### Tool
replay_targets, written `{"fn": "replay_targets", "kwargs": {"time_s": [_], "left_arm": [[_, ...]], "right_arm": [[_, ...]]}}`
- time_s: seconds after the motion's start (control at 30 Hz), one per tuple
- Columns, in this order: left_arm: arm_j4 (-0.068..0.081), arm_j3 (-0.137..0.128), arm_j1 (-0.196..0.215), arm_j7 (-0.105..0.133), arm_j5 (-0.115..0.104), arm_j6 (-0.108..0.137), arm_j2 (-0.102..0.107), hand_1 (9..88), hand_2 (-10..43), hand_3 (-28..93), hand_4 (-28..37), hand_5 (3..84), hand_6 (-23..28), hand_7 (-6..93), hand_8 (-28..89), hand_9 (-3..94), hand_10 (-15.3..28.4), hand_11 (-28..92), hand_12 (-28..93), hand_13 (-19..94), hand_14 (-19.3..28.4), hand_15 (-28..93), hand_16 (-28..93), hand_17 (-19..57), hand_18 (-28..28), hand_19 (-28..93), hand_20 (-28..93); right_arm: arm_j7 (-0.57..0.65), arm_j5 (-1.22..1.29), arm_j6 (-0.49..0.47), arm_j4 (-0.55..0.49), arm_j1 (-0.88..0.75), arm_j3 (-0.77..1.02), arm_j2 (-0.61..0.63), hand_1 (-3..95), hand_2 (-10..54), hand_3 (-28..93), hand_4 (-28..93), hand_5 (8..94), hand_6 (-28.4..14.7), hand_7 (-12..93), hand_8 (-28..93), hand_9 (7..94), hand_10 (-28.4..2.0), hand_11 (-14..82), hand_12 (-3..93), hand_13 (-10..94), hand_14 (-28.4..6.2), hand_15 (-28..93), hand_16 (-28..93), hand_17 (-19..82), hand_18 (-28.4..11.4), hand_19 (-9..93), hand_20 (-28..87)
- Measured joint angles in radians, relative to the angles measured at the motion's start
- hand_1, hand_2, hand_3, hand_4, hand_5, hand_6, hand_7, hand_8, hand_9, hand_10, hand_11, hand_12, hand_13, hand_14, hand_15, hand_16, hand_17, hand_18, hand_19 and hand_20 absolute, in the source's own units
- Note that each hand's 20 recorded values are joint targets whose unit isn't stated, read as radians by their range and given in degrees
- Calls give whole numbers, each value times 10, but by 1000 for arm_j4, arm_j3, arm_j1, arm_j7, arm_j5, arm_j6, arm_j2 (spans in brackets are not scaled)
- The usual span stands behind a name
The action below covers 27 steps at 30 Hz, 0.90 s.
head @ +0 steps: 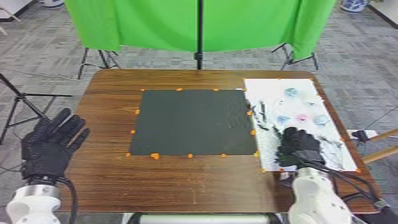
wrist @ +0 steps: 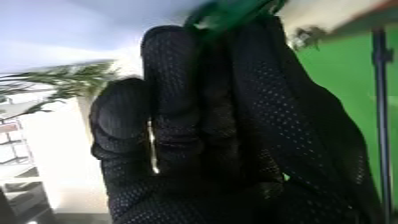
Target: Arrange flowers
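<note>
In the head view, my left hand, fingers apart, hangs left; my right hand is on the bench's white sheet, below the flowers.

In the right wrist view, blurred green foliage crosses top centre; I cannot tell whether I clamp it. Green cloth hangs right.

There is one brown table, with one dark mat at its middle and one white sheet at right. On the sheet at least four coloured flower heads show: one pink bloom and three bluish blooms, one far and two nearer; the dark stems are too tangled to count. Two hands show, the left hand and the right hand. Orange marks number more than ten. Beyond the table hangs one green cloth.
</note>
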Motion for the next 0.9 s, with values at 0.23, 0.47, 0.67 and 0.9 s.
{"fn": "replay_targets", "kwargs": {"time_s": [0.23,0.47,0.67,0.9], "left_arm": [[14,-2,-3,-18,-6,-37,-2,269,114,748,-267,442,74,150,-85,385,158,226,142,233,138,346,-46,-50,136,356,169],[24,-2,-3,-24,7,-93,-2,273,116,738,-265,426,70,138,-82,371,155,205,138,230,130,307,-43,-51,137,339,161],[53,7,-8,-21,17,-180,-2,273,116,735,-263,424,69,136,-80,369,152,198,139,232,128,297,-33,-49,137,331,161],[59,31,-30,-14,13,-171,6,274,116,735,-262,425,68,138,-82,371,152,198,140,234,128,298,-29,-48,138,328,163]], "right_arm": [[-24,-1,38,-8,-4,-20,1,659,-95,670,-267,652,10,635,159,838,-98,215,546,780,-44,420,481,443,-224,873,386],[-44,18,112,-38,65,-136,12,653,-95,677,-257,649,9,627,179,843,-99,203,561,781,-44,415,491,445,-225,877,382],[-59,196,87,-43,256,-267,-14,651,-95,676,-249,649,7,627,182,840,-98,203,564,781,-46,419,488,446,-226,881,381],[-134,187,77,5,453,-411,-87,651,-95,673,-243,648,8,626,181,841,-97,205,562,782,-45,423,485,449,-226,887,377]]}}
